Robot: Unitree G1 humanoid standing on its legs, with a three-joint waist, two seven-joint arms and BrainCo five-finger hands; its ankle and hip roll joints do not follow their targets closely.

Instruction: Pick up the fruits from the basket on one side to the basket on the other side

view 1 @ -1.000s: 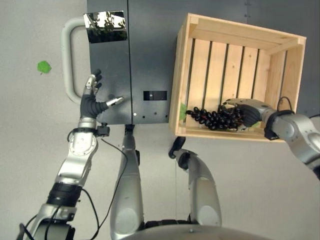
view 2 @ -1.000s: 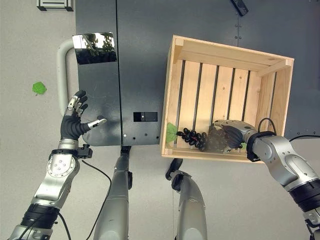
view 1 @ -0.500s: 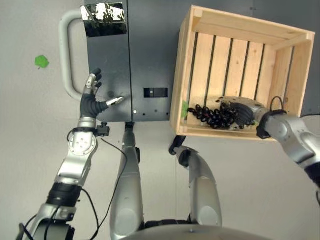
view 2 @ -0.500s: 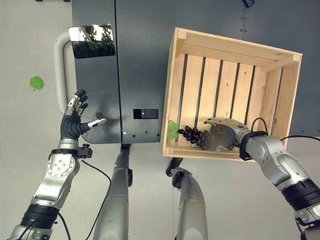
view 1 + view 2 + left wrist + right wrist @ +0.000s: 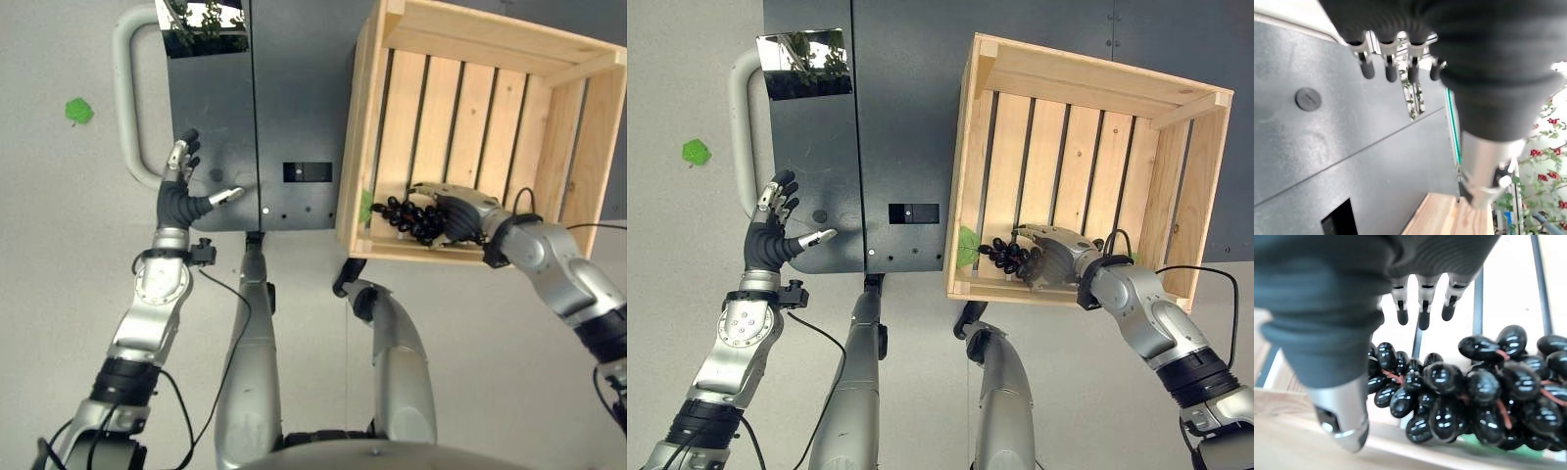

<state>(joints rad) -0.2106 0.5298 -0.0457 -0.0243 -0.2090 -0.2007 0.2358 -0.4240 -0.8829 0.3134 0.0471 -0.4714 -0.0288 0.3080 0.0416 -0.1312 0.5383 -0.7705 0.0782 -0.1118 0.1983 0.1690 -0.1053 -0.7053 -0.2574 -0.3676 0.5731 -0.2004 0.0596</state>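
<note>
Inside the crate (image 5: pixel 1087 211), by its near wall, the right hand (image 5: pixel 1050 257) lies over the grapes (image 5: pixel 1007 257), fingers loosely spread to gather them (left hand (image 5: pixel 772 235) idle, fingers straight).

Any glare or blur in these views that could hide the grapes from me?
Right wrist view: grapes sharp with small highlights, right robot hand cover blurred up close. Left eye view: shiny plate on the dark panel mirrors foliage, away from the crate.
</note>
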